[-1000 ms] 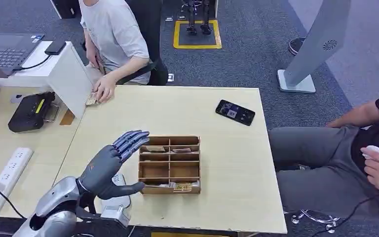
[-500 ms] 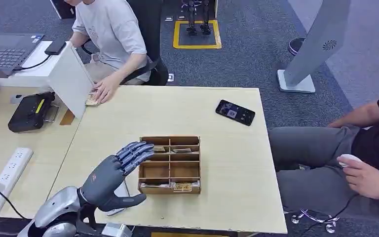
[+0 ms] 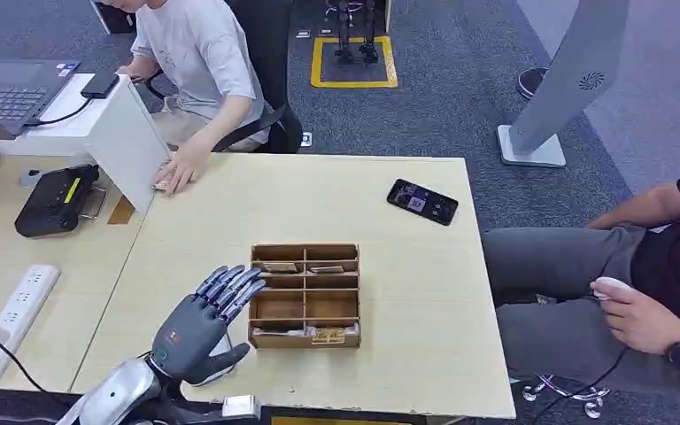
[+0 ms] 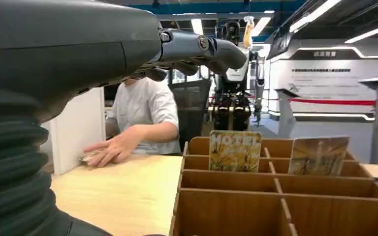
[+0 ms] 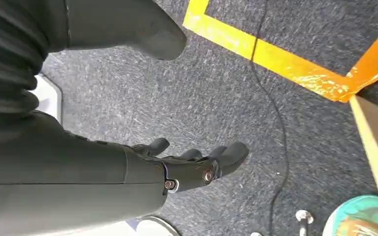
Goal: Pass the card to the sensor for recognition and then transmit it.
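A wooden divided box (image 3: 305, 297) stands on the light table, with cards upright in its far row and near row. The left wrist view shows two of those cards, a "HOTEL" card (image 4: 235, 150) and another (image 4: 318, 155), over the box wall (image 4: 236, 206). My left hand (image 3: 202, 323) hovers open just left of the box, fingers stretched out, nothing in it. The white sensor (image 3: 240, 406) lies at the table's front edge below that hand. My right hand (image 5: 187, 164) hangs over grey carpet, fingers stretched open and empty.
A person at the far left corner rests a hand (image 3: 174, 171) on cards beside a white panel (image 3: 133, 133). A black phone (image 3: 421, 201) lies at the back right. A seated person (image 3: 655, 292) is at the right. A power strip (image 3: 9, 320) lies on the left table.
My left hand has lowered beside the box. The sensor has stayed where it was. The seated person's hand moved left.
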Robot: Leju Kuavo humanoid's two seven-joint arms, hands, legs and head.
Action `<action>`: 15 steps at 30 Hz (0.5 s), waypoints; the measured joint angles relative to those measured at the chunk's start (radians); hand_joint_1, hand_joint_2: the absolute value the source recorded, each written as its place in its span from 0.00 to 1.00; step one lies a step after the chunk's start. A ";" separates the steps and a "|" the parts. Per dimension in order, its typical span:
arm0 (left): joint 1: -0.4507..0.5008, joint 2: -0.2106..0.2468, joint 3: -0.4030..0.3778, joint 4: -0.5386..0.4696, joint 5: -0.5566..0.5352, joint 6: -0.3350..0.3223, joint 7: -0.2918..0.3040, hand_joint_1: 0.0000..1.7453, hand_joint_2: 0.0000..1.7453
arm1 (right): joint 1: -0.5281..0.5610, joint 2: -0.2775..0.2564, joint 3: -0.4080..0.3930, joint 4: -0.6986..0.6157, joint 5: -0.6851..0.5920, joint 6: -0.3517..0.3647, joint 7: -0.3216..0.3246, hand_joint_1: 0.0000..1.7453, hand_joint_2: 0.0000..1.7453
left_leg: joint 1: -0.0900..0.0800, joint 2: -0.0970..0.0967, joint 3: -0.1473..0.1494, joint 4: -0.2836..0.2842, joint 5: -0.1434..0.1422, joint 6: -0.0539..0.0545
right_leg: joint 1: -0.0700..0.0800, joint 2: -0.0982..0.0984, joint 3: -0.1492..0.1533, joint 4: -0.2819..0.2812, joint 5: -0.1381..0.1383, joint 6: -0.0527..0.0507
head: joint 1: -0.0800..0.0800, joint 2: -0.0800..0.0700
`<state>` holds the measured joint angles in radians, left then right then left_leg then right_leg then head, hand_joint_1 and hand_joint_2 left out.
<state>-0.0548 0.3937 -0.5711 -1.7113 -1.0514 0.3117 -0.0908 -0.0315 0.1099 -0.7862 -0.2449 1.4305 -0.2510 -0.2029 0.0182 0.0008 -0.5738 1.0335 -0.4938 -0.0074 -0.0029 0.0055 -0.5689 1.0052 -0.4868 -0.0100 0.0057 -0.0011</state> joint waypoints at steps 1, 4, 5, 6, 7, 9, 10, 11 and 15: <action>0.000 -0.006 0.000 0.009 -0.002 0.000 0.006 0.00 1.00 | 0.001 0.000 0.001 0.000 -0.003 0.000 0.000 0.00 1.00 | 0.000 0.000 0.000 0.000 0.000 0.000 | 0.000 0.000 0.000 0.000 0.000 0.000 | 0.000 0.000; 0.002 -0.030 0.000 0.035 0.003 -0.002 0.013 0.00 1.00 | 0.002 0.000 0.004 -0.002 -0.006 0.001 0.000 0.00 1.00 | 0.000 0.000 0.000 0.000 0.000 0.000 | 0.000 0.000 0.000 0.000 0.000 0.000 | 0.000 0.000; 0.002 -0.038 0.000 0.042 0.000 -0.001 0.014 0.00 1.00 | 0.002 0.000 0.005 -0.002 -0.006 0.001 0.000 0.00 1.00 | 0.000 0.000 0.000 0.000 0.000 0.000 | 0.000 0.000 0.000 0.000 0.000 0.000 | 0.000 0.000; 0.002 -0.045 0.000 0.050 -0.006 0.000 0.016 0.00 1.00 | 0.002 0.000 0.007 -0.002 -0.006 0.001 0.000 0.00 1.00 | 0.000 0.000 0.000 0.000 0.000 0.000 | 0.000 0.000 0.000 0.000 0.000 0.000 | 0.000 0.000; 0.002 -0.052 0.000 0.059 -0.014 0.002 0.020 0.00 1.00 | 0.002 0.000 0.010 -0.002 -0.006 0.001 0.002 0.00 1.00 | 0.000 0.000 0.000 0.000 0.000 0.000 | 0.000 0.000 0.000 0.000 0.000 0.000 | 0.000 0.000; 0.002 -0.063 0.000 0.073 -0.025 0.005 0.026 0.00 1.00 | 0.001 0.000 0.014 -0.002 -0.006 0.001 0.003 0.00 1.00 | 0.000 0.000 0.000 0.000 0.000 0.000 | 0.000 0.000 0.000 0.000 0.000 0.000 | 0.000 0.000; 0.002 -0.067 0.000 0.080 -0.028 0.009 0.027 0.00 1.00 | 0.001 0.000 0.015 -0.002 -0.006 0.001 0.003 0.00 1.00 | 0.000 0.000 0.000 0.000 0.000 0.000 | 0.000 0.000 0.000 0.000 0.000 0.000 | 0.000 0.000; 0.001 -0.073 0.000 0.086 -0.029 0.012 0.027 0.00 1.00 | 0.001 0.000 0.016 -0.002 -0.006 0.001 0.005 0.00 1.00 | 0.000 0.000 0.000 0.000 0.000 0.000 | 0.000 0.000 0.000 0.000 0.000 0.000 | 0.000 0.000; 0.000 -0.092 0.000 0.102 -0.017 0.012 0.016 0.00 1.00 | 0.000 0.000 0.017 -0.008 -0.017 -0.002 0.000 0.00 1.00 | 0.000 0.000 0.000 0.000 0.000 0.000 | 0.000 0.000 0.000 0.000 0.000 0.000 | 0.000 0.000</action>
<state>-0.0547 0.3013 -0.5711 -1.6094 -1.0685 0.3235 -0.0744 -0.0317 0.1102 -0.7691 -0.2529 1.4137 -0.2525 -0.2026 0.0182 0.0008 -0.5737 1.0335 -0.4939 -0.0073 -0.0029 0.0053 -0.5689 1.0053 -0.4868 -0.0101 0.0057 -0.0011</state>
